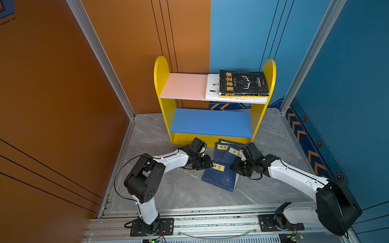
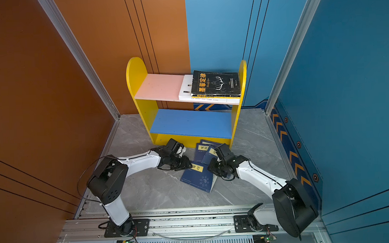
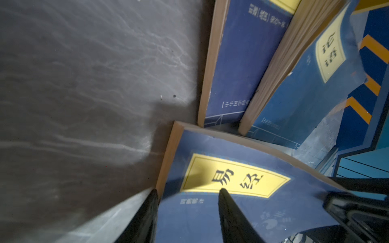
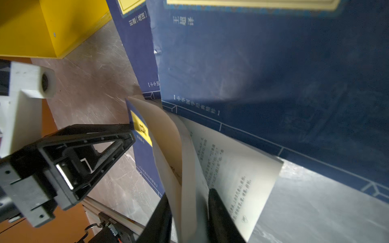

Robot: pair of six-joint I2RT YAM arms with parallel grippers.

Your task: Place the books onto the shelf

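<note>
Nearest, the aluminium rail [image 1: 215, 222] carries both arm bases. Beyond it, bare grey marbled floor [image 1: 180, 191] runs left to the orange wall [image 1: 55, 109]. On the floor lies the navy 易经 book [image 1: 220, 179]. The left gripper [image 3: 188, 190] meets its far left corner with fingers [image 3: 231, 210] apart, one over the cover and one off the page edge, clamping nothing. At the book's right edge the right gripper [image 4: 189, 192] has a curled sheaf of pages [image 4: 187, 168] between its fingers; whether they pinch it cannot be told. Just behind, the navy 论语 book [image 1: 231, 156] overlaps the navy 鬼谷 book [image 1: 220, 151], close by the shelf [image 1: 164, 87]. Its blue lower board [image 1: 211, 122] lies bare, as does the left half of the pink upper board [image 1: 183, 85]. At the right end the black book [image 1: 243, 82], titled 墨菲定律, tops the white book [image 1: 211, 88], whose spine reads roughly "La Dame aux camélias".
</note>
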